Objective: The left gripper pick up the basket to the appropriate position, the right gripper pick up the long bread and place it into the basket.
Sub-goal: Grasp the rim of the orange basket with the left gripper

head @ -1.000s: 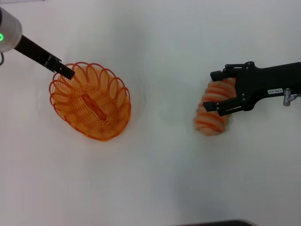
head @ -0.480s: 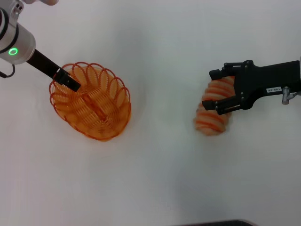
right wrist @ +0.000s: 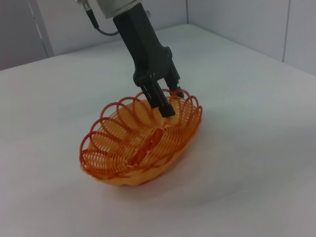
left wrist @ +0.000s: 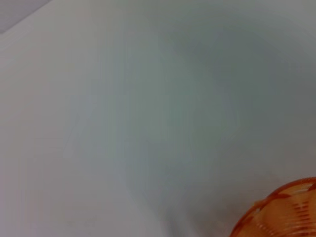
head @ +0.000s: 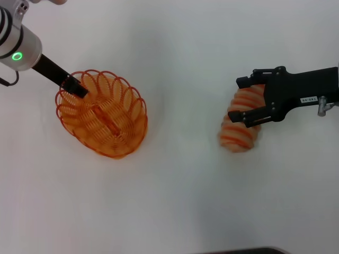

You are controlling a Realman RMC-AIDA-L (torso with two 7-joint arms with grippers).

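Movement over the last second was small and almost all on the left side. The left gripper (head: 78, 88) had come down from higher above the looped rim of the basket (head: 114, 127) to a place over the rim loops at the far-left end, and in the last half second it drew back a little towards the edge. The basket itself had not shifted on the white table (head: 175, 196), so I judged that it was not lifted yet. In the right wrist view the left gripper (right wrist: 168, 101) had its two fingers still well apart, one finger inside the rim and one outside, but I could not tell if they already pinched the wire.

The right gripper (head: 244, 100) stayed in the same place, open, with its fingers above the long bread (head: 239, 132) and not closing on it. The bread lay flat on the table, well apart from the basket, to the right. It was a pale tan loaf with orange stripes across it, ridged and slightly curved. The basket was oval, of orange wire with open mesh.
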